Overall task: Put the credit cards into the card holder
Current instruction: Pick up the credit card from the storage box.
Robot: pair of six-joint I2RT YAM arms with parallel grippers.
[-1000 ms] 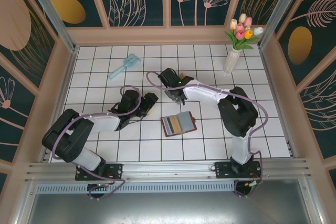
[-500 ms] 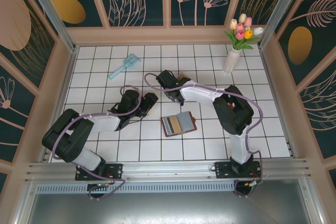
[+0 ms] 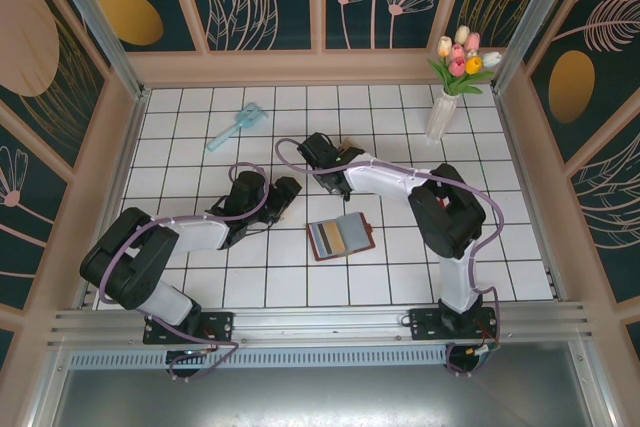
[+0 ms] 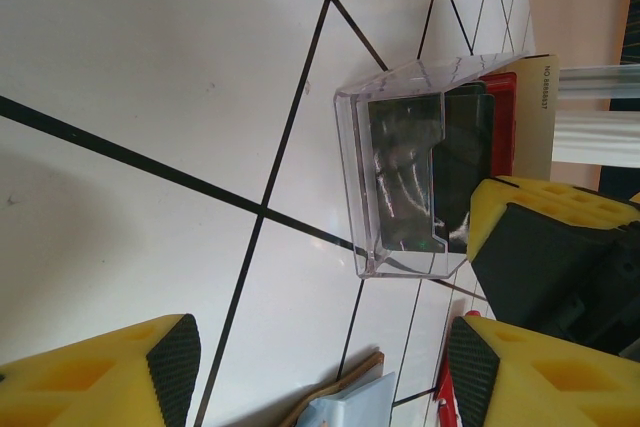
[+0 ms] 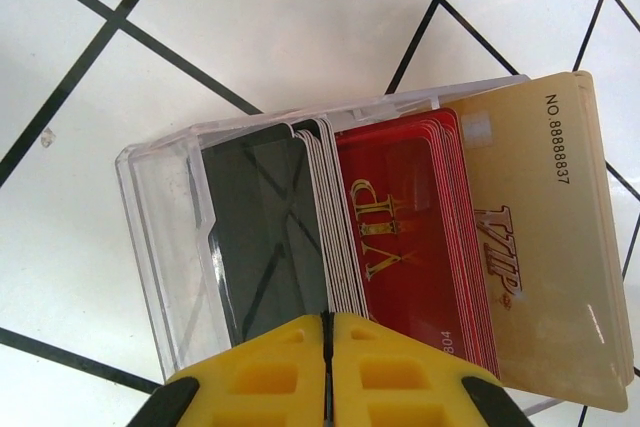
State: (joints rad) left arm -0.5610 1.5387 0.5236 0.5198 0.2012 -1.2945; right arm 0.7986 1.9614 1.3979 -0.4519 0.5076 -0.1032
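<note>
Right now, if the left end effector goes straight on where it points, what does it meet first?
Probably the clear tray holding the credit cards; depth is unclear.

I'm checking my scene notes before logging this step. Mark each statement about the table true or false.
1. The brown leather booklet-style card holder lies open on the white tiled table. True.
2. The right claw is wide open. False: its jaws are shut together.
3. The thin plastic credit cards stand in a clear plastic tray. True.
4. The left claw grips the card holder. False: it is open, apart from the holder.
5. The white vase of tulips lies tipped over. False: it stands upright.
</note>
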